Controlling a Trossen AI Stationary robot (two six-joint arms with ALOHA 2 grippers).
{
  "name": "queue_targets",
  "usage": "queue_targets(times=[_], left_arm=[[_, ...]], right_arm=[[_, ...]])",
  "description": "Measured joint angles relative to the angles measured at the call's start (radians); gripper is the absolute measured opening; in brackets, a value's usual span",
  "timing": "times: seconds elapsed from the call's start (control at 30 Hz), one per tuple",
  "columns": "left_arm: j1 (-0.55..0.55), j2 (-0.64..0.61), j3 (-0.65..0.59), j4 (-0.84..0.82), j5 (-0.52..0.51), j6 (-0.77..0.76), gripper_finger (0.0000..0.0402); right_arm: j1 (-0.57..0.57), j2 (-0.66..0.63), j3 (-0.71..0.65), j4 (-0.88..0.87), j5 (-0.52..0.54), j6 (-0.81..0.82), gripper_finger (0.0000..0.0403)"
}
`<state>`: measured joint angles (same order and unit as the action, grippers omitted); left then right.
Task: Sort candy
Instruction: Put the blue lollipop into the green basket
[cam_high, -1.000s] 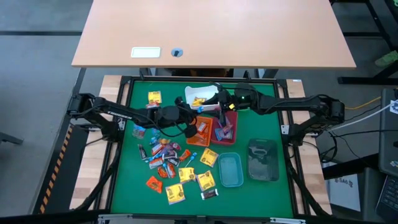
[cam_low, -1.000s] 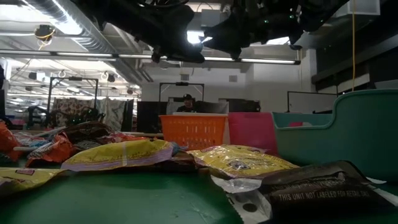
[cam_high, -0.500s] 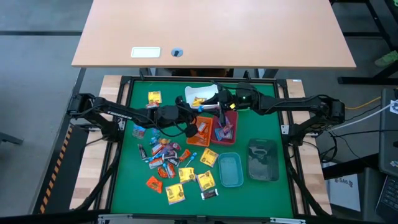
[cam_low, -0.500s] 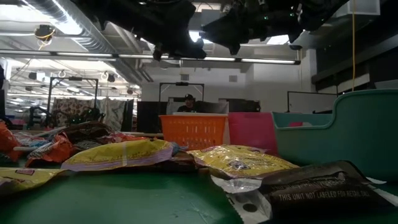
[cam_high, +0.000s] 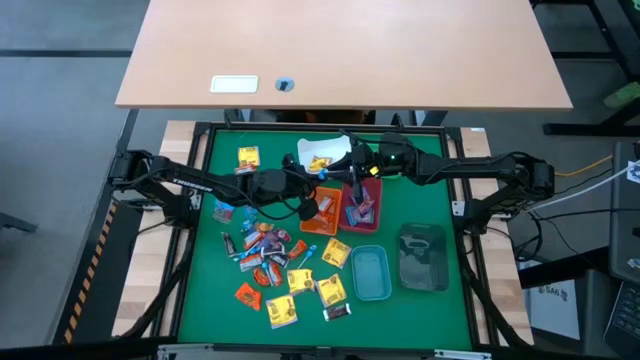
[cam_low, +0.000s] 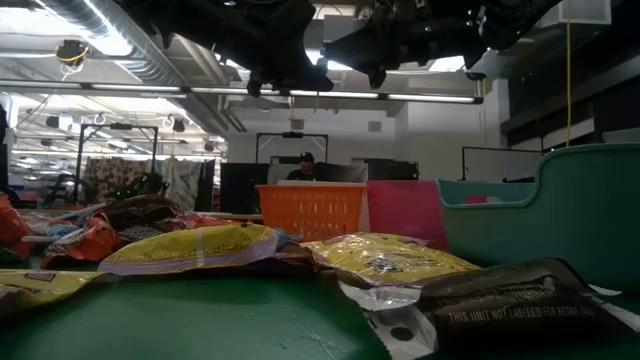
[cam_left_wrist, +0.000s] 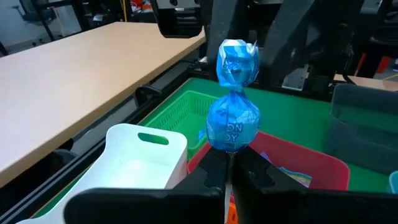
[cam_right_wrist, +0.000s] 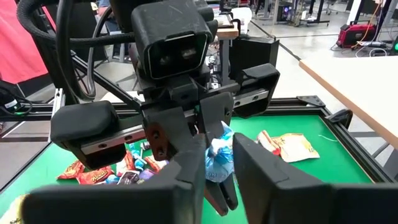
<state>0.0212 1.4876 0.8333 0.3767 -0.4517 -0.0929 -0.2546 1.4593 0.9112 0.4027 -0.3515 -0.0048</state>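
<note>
Your left gripper (cam_left_wrist: 231, 163) pinches a blue candy (cam_left_wrist: 232, 118) at frame centre; your right gripper (cam_right_wrist: 217, 163), nearly closed, straddles its top above the red bin (cam_high: 371, 190).

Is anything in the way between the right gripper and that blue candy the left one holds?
Nothing visible: the left gripper holds the blue candy up, and the right gripper sits right at it.
</note>
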Motion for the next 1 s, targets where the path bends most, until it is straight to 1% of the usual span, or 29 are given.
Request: queue_targets(times=[0.17,0.3,0.47,0.53,0.63,0.83,0.93,1.0], left_arm=[[0.0,0.0,0.0,0.0,0.0,0.0,0.0],[0.0,0.0,0.0,0.0,0.0,-0.001,0.0],[0.0,0.0,0.0,0.0,0.0,-0.005,0.0004],[0.0,0.0,0.0,0.0,0.0,-0.009,0.0017],[0.0,0.0,0.0,0.0,0.0,-0.01,0.0049],[0.0,-0.001,0.0,-0.001,0.0,-0.01,0.0112],[0.001,-0.001,0.0,-0.001,-0.001,-0.01,0.0127],[0.004,-0.001,0.0,-0.002,-0.002,-0.009,0.0131]], right_arm=[[0.0,0.0,0.0,0.0,0.0,-0.003,0.0009],[0.0,0.0,0.0,-0.002,0.0,-0.003,0.0012],[-0.001,0.0,0.0,-0.002,0.0,-0.004,0.0003],[-0.002,0.0,0.0,-0.003,0.01,-0.004,0.0004],[-0.003,-0.006,0.0,-0.01,0.024,-0.021,0.0002],[-0.058,-0.055,0.0,-0.055,0.026,-0.038,0.0001],[-0.108,-0.096,0.0,-0.125,0.027,-0.038,0.0001],[-0.147,-0.126,0.0,-0.193,0.027,-0.045,0.0001]])
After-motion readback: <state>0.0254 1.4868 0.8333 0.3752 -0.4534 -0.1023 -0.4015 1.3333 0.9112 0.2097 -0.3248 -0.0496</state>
